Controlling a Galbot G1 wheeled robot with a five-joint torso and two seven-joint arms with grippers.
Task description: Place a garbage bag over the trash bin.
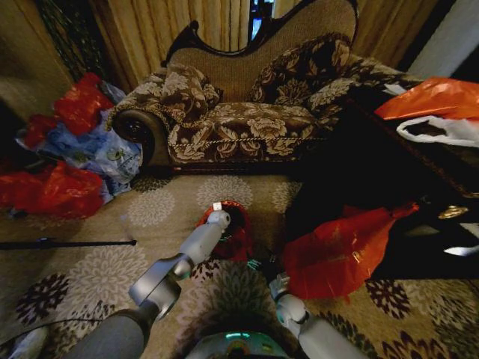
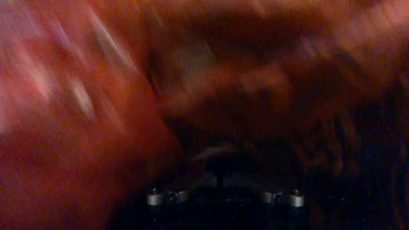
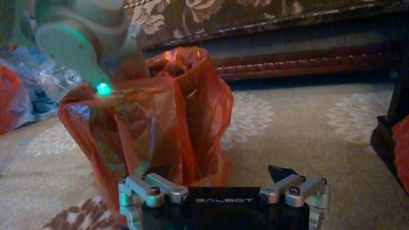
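The garbage bag (image 3: 160, 120), thin glossy red plastic, stands crumpled around the trash bin on the carpet in front of the sofa. The bin's dark inside (image 1: 241, 224) shows within the red rim. My left arm reaches down into the bag's mouth, with the left gripper (image 1: 222, 223) inside it. The left wrist view is a blur of red plastic and dark. My right gripper (image 3: 221, 184) hovers low beside the bag on the carpet, open, with nothing between its fingers, also seen in the head view (image 1: 262, 266).
A larger orange-red bag (image 1: 337, 254) hangs off a dark table (image 1: 389, 161) on the right, close to my right arm. The patterned sofa (image 1: 247, 123) stands behind the bin. Stuffed red bags (image 1: 56, 187) and blue ones lie at the left. A dark pole (image 1: 67, 243) lies on the carpet.
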